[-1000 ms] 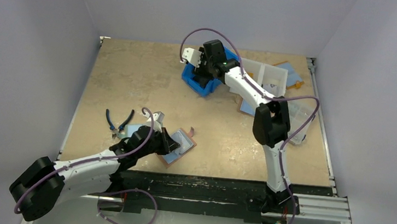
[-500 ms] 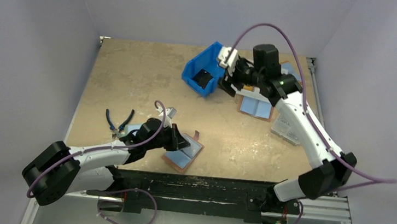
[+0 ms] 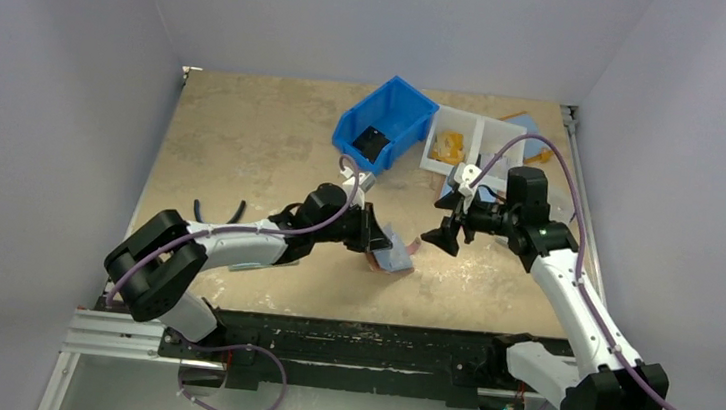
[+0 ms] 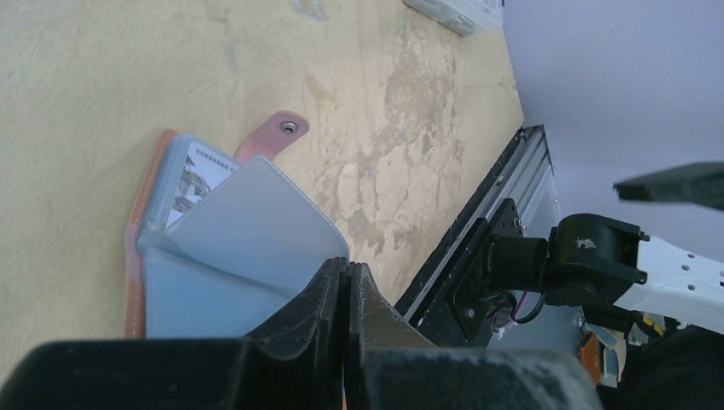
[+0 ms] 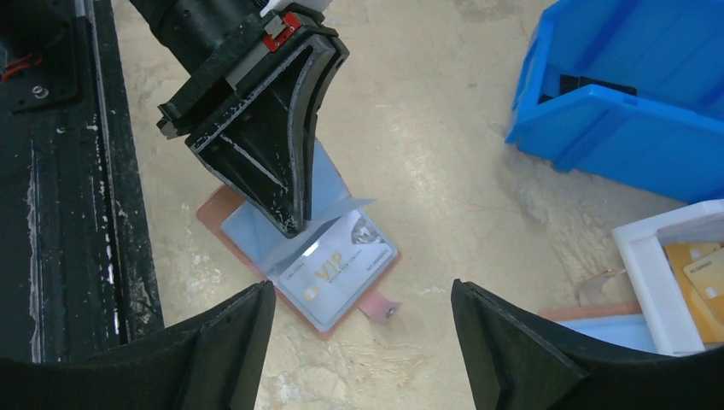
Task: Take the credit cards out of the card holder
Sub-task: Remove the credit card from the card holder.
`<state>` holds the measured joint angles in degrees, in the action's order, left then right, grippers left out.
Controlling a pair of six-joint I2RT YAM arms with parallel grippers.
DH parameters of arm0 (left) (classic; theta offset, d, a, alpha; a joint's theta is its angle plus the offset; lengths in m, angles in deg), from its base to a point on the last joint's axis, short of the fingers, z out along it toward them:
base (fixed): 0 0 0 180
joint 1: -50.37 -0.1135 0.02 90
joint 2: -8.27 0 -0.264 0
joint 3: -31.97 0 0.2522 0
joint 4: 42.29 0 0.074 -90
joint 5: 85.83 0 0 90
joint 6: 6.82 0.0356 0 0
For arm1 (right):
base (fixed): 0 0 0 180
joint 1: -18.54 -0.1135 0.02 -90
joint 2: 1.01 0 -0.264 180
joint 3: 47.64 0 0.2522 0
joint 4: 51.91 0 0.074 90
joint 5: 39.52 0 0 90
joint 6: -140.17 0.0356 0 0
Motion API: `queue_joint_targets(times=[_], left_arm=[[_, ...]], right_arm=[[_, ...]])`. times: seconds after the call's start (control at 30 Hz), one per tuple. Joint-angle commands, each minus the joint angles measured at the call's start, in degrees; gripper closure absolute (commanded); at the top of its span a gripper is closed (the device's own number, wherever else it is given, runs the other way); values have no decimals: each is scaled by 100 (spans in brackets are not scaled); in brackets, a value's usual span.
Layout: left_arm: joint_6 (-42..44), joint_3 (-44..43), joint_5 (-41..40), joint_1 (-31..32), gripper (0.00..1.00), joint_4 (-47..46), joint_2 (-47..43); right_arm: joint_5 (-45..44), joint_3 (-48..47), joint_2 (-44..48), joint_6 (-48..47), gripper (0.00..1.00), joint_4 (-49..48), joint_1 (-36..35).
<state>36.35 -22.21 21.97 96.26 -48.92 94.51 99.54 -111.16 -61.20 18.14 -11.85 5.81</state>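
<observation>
Card holder (image 3: 390, 259) lies opened flat on the counter (image 3: 245, 133), near the front edge and between the two arms, with its snap tab (image 5: 382, 307) sticking out from one side. Judged light and soft: thin leather covers and floppy see-through pockets, with nothing to pin it down if a card drags. One plastic leaf (image 4: 256, 224) is raised off the stack. Beneath it a card (image 5: 338, 267) marked VIP shows in its pocket. Cards look stiff, thin and slick. Best hold would be an exposed short edge, drawn along the pocket's length. Left claw (image 4: 347, 266) is pressed together on the free corner of the raised leaf, directly over the holder. Right claw (image 5: 363, 292) hovers above and just to the holder's right, spread wide and gripping nothing, clear of holder and card.
</observation>
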Motion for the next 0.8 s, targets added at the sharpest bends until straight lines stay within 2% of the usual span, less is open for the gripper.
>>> queue_joint_targets(times=[0.0,0.23,0.4,0.47,0.6,0.77], left_arm=[[437,-141,-324,-44,100,344,126],[352,854,-1073,-263,100,911,-171],[-62,1211,-1996,-340,100,1417,-228],[-223,1268,-2256,-346,99,1508,-261],[-387,1261,-2513,-352,78,1721,-384],[-444,1151,-3069,-348,62,2497,-1150]], right_arm=[[282,327,-73,261,18,-659,112],[656,622,-420,-2,22,-819,113],[1236,782,-512,-1276,20,-227,118],[1244,829,-503,-1404,20,-227,109],[1126,823,-615,-1300,20,-324,105],[906,809,-716,-994,22,-511,-34]])
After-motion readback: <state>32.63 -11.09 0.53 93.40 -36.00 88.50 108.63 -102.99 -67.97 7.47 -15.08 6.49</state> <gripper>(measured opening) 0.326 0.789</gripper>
